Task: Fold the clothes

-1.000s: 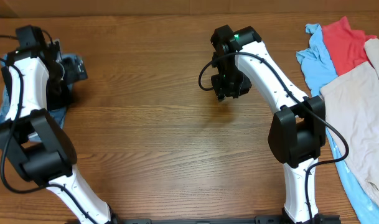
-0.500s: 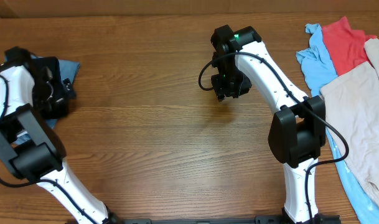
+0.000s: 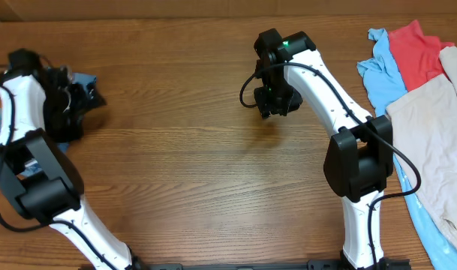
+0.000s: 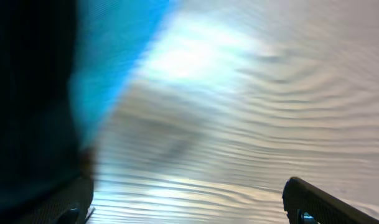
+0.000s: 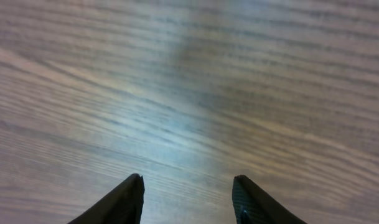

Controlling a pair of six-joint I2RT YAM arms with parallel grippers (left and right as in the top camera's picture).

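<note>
The clothes lie in a pile at the right table edge: a light blue garment [image 3: 381, 69], a red one [image 3: 414, 52] and a beige one [image 3: 431, 142]. My left gripper [image 3: 82, 96] is at the far left of the table beside blue fabric [image 3: 82, 78]. In the blurred left wrist view its fingers [image 4: 189, 208] are wide apart with only wood between them, blue fabric [image 4: 111, 68] and a dark mass [image 4: 27, 106] to the left. No black T-shirt shows clearly. My right gripper [image 3: 277, 101] hangs over bare wood, open and empty [image 5: 188, 199].
The wooden table [image 3: 198, 165] stretches between the two arms. More light blue cloth [image 3: 431, 225] hangs at the right front edge. The right arm's cable [image 3: 247, 90] loops beside its wrist.
The left arm has swung at the far left, its gripper moving left and then turning back to the right. The right arm has not moved.
</note>
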